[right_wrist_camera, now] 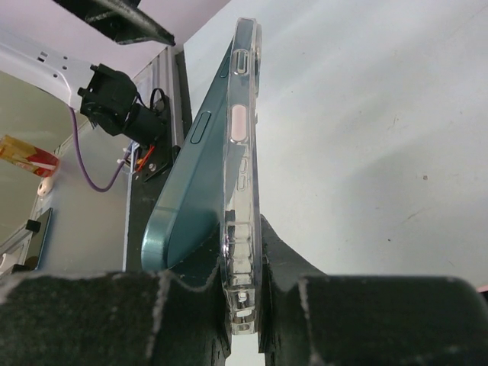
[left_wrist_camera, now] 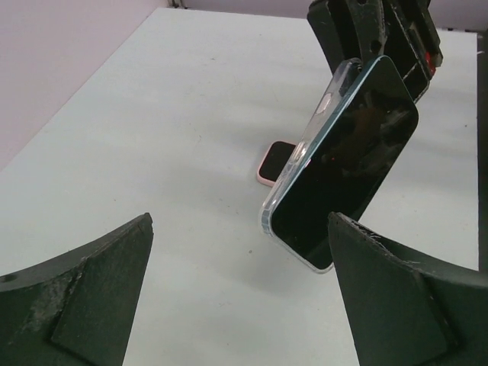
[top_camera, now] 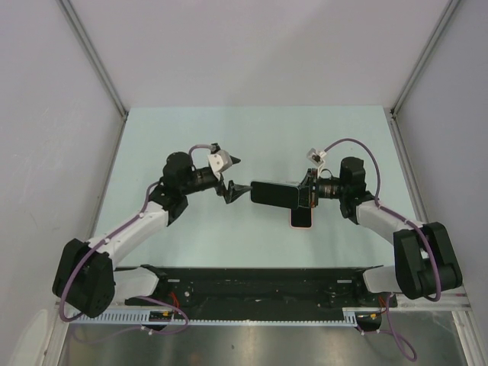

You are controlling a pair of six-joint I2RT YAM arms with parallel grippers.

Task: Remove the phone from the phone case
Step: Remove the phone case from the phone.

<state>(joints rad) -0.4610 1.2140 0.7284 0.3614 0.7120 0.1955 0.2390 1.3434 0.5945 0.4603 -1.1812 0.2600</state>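
phone (top_camera: 273, 193) partly out of its clear case (right_wrist_camera: 242, 152) hangs above the counter (top_camera: 191, 137), pinched at one end by the right tool (top_camera: 306, 194); its long axis points at the left tool (top_camera: 236, 176), which is nearest the free end, spread wide and holding nothing

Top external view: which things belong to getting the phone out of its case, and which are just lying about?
Job: phone, clear case, right end effector clamping it, left end effector open nearby.
Lying about: pink-rimmed flat object.
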